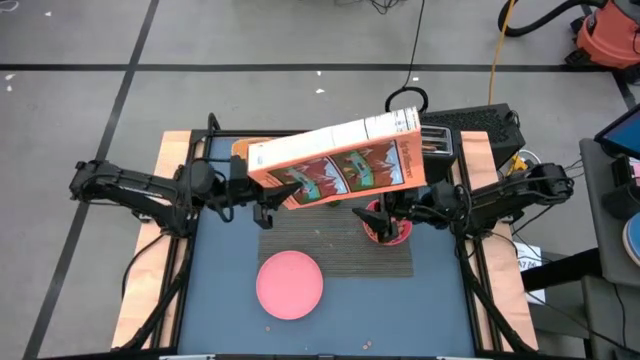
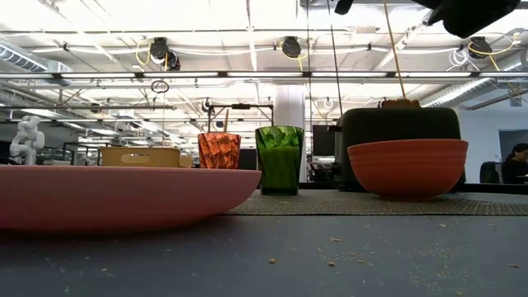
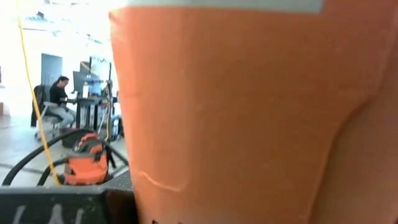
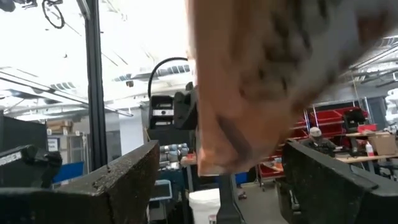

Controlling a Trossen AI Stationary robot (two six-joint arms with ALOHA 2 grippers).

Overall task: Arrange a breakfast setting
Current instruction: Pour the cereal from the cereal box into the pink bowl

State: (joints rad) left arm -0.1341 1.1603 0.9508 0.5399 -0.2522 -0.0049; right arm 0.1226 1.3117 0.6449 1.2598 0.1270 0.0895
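A large orange cereal box (image 1: 340, 160) is held up high over the table's far half, lying slantwise between both arms. My left gripper (image 1: 266, 200) is at its left end; the box (image 3: 249, 118) fills the left wrist view. My right gripper (image 4: 221, 186) is open under the box's right end (image 4: 249, 93), above the pink-red bowl (image 2: 407, 167). The bowl, red tumbler (image 2: 219, 150) and green cup (image 2: 279, 159) stand on the dark woven placemat (image 1: 340, 250). The pink plate (image 1: 290, 285) lies near the front. A brown toast slice (image 2: 400, 103) sticks out of the toaster (image 2: 402, 132). The fruit is out of view. My left gripper is part open, gripping the cereal box at its lower left end (image 1: 275, 185), coming level from the table's left. The box itself hides the fingers in the wrist view, so the kind of hold does not show. The box is lifted clear, lying lengthwise and slanted.
The black toaster (image 1: 470, 125) stands at the table's far right. The box hides the tumbler and cup from above. Bare blue table surface (image 1: 420, 310) lies right of the plate. A person sits at a desk in the room beyond.
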